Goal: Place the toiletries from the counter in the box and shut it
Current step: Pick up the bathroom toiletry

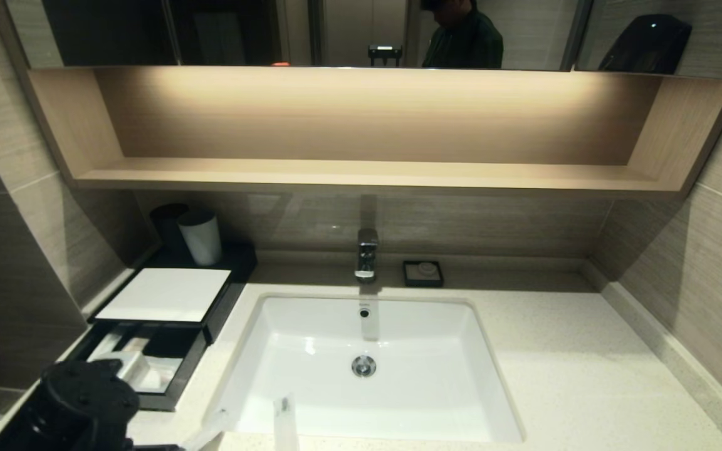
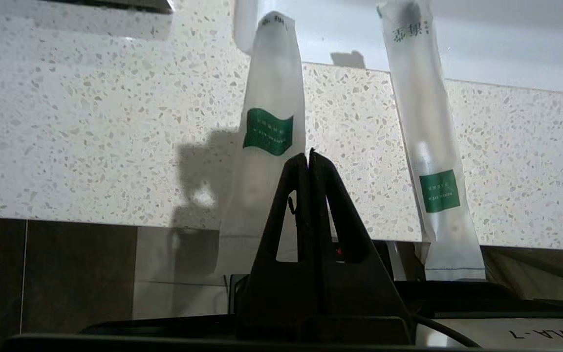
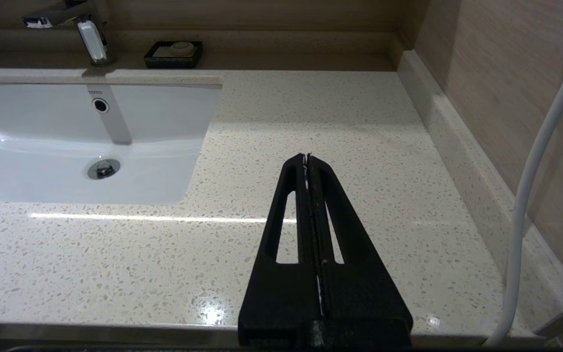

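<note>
Packets are lying on the counter (image 1: 574, 376) at its front edge, ahead of the basin (image 1: 367, 357): one long packet (image 2: 271, 132) with a green label and a second long packet (image 2: 430, 146) beside it, apart from each other, both overhanging the front edge and reaching toward the basin rim. In the head view only one packet shows clearly. More wrapped items are sitting inside the drawer (image 1: 141, 366), which is standing pulled out from the box (image 1: 167, 294) at the counter's left end. The left gripper (image 2: 309, 155) is at the green-label packet, fingers pressed together on its edge and holding it. The right gripper (image 3: 307, 157) is resting parked over the right counter, fingers also closed but empty.
</note>
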Tool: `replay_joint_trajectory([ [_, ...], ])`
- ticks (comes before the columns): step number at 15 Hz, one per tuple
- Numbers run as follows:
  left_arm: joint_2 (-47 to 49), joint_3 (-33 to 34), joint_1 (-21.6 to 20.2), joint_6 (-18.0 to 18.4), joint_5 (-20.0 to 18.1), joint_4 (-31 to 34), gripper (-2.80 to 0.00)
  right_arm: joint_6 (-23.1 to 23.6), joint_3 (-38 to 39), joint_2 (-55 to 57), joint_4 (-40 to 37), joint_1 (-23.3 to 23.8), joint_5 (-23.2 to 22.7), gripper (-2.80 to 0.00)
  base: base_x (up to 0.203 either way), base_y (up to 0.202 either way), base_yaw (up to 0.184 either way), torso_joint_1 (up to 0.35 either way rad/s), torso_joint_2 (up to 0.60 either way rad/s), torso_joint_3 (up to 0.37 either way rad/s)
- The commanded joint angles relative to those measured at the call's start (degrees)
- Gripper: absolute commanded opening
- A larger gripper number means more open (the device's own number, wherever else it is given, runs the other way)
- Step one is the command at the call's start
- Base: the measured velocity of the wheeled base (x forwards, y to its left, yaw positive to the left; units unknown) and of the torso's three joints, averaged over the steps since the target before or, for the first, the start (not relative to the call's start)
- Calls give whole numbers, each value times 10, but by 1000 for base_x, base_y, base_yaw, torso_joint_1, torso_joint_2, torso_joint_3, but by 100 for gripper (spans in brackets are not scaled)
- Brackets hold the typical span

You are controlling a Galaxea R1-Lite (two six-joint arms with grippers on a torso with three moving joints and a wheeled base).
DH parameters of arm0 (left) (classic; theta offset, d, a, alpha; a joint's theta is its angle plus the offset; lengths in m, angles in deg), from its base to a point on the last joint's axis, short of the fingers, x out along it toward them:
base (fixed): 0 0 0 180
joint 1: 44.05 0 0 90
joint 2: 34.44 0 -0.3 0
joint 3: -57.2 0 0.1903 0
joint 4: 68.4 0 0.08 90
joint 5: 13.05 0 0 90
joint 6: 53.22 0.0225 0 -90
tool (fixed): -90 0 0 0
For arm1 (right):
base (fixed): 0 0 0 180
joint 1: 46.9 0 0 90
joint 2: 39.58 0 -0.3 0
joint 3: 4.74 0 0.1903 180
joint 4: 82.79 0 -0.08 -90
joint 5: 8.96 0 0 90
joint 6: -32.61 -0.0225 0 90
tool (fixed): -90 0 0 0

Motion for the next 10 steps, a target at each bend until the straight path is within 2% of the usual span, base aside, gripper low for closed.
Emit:
replay_joint_trajectory([
  [1,-40,-2,-11,12,3,-1,-280,0,0,0,0,-1,0,-280,0,0,0,0,0,0],
  [10,-120,-11,-44,82,2,14,-280,0,0,0,0,0,0,-280,0,0,0,0,0,0],
])
